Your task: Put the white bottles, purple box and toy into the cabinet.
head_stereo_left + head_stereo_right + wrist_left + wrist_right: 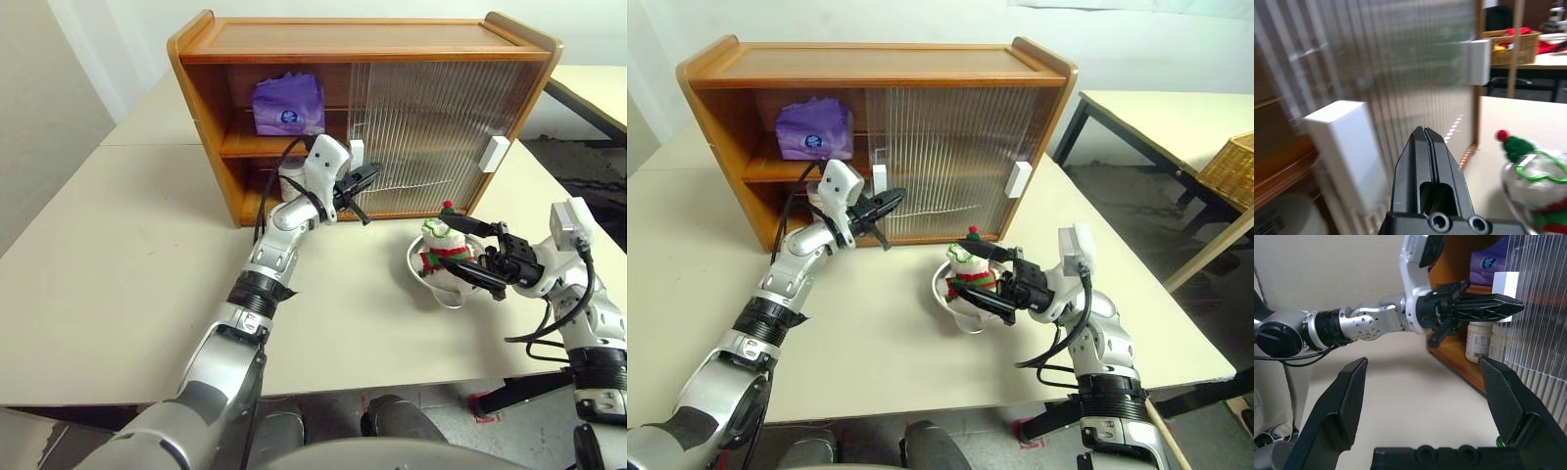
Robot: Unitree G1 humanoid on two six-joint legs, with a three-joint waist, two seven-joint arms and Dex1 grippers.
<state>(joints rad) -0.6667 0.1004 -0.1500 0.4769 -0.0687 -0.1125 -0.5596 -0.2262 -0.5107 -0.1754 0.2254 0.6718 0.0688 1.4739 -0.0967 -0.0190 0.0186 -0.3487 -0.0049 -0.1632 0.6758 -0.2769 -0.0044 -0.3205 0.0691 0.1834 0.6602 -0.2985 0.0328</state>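
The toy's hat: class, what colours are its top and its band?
Red top, green band on the toy; clearest in the left wrist view.

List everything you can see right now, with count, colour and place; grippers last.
cabinet: one, orange-brown wood, back of the table, left side open.
sliding doors: ribbed translucent, over the cabinet's right part.
handles: two, white blocks, on the doors.
purple box: one, on the cabinet's upper shelf.
white bottles: two, on the cabinet's lower shelf.
toy: one, white with red-green scarf, in the bowl.
bowl: one, metal, on the table before the cabinet.
table: cream.
wicker basket: one, tan, far right.
left gripper: shut, empty, by the left handle.
right gripper: open, by the toy.
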